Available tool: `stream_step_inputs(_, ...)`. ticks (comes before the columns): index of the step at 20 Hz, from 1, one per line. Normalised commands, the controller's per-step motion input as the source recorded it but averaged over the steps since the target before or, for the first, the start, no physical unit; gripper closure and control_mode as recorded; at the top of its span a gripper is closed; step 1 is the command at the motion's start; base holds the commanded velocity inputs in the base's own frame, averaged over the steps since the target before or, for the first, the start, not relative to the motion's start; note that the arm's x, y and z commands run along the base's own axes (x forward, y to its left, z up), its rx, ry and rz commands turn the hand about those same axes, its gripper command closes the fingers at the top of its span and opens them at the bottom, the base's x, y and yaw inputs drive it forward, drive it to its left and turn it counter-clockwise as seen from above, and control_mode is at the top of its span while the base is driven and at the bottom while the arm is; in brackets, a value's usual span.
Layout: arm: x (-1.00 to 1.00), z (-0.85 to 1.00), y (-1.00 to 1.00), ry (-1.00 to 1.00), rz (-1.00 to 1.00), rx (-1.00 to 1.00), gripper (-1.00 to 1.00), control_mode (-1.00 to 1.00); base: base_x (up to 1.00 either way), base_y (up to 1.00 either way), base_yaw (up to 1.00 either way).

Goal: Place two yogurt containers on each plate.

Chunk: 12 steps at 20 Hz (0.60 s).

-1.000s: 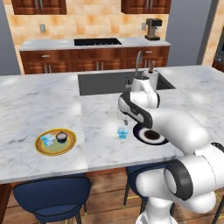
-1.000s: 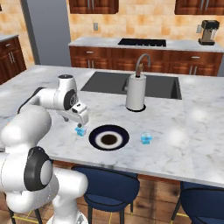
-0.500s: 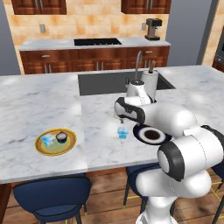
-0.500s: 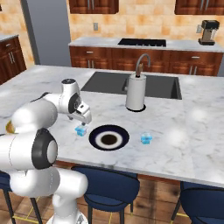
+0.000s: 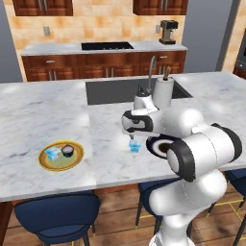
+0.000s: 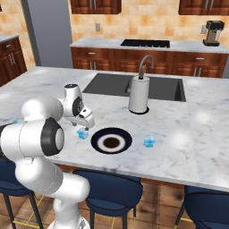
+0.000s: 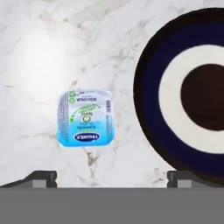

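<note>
Left base view: the gripper [image 5: 133, 139] hangs just above a pale-blue tub [image 5: 135, 147] beside the black plate [image 5: 154, 145]; the yellow plate [image 5: 61, 156] carries two tubs. Right base view: another blue tub [image 6: 149, 142] lies right of the black plate. Hand view: fingers spread wide, gripping nothing, tub lying beyond their tips.

bare marble around blue tub [image 7: 86, 117] — open | black plate [image 7: 183, 94] just beside — obstacle
</note>
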Motion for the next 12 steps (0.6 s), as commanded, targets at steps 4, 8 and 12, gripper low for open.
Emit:
stream_step_inputs(4, 0.17, -0.37, 0.08, 0.05, 0.04, 0.00, -1.00, -1.00, 0.00, 0.00, 0.00)
stream_step_inputs(8, 0.35, -0.06, 0.09, 0.01, 0.00, 0.00, -1.00, -1.00, 0.00, 0.00, 0.00)
stream_step_inputs(12, 0.33, -0.20, 0.07, 0.00, 0.00, 0.00, -1.00, -1.00, 0.00, 0.00, 0.00)
